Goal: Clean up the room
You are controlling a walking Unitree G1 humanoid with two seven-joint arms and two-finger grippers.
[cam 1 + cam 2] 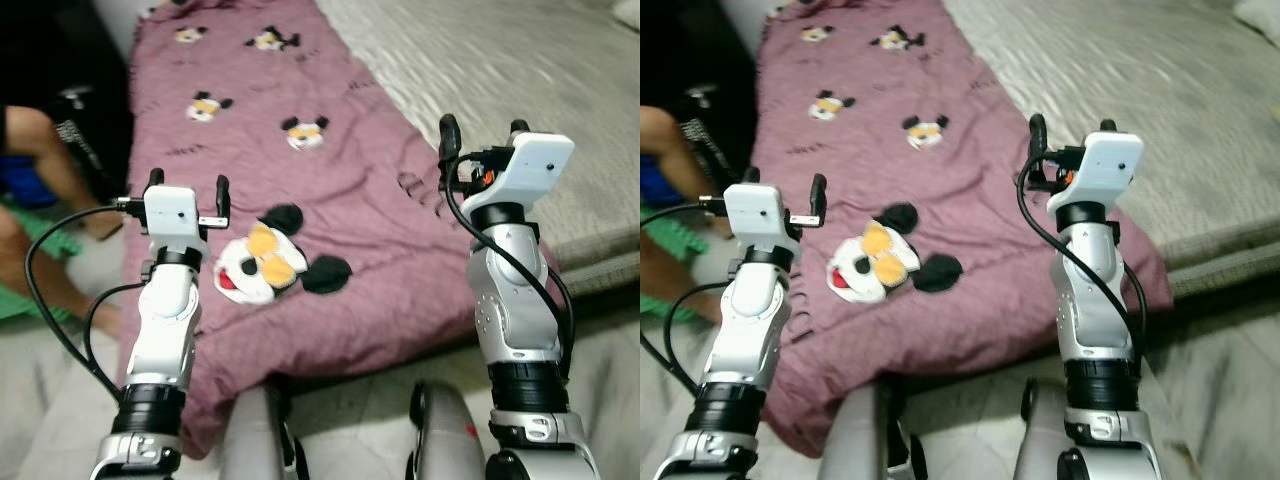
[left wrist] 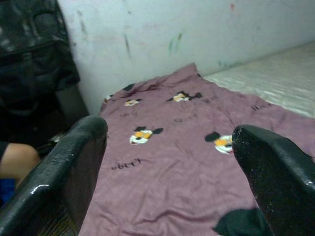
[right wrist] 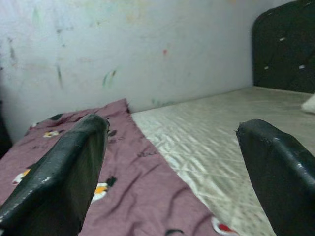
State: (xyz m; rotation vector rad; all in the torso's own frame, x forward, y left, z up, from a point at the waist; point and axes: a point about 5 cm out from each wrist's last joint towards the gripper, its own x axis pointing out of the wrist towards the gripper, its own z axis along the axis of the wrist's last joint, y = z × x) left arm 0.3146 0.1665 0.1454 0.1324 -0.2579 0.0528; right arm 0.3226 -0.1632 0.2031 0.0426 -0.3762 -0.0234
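Observation:
A mauve blanket (image 1: 330,200) printed with cartoon mouse faces lies spread along the left side of a bed, its near end hanging over the mattress edge. My left gripper (image 1: 187,186) is raised over the blanket's near left part, open, nothing between its fingers. My right gripper (image 1: 484,135) is held up over the blanket's right edge, also open and empty. In the left wrist view the blanket (image 2: 187,162) stretches away to the wall. In the right wrist view the blanket (image 3: 123,187) lies beside bare mattress (image 3: 211,147).
The pale quilted mattress (image 1: 500,70) lies uncovered to the right of the blanket. A person's bare legs (image 1: 40,150) are at the left, beside the bed, near a green item (image 1: 30,250). A dark headboard (image 3: 285,44) stands at the far end. A marked white wall (image 2: 197,34) runs behind.

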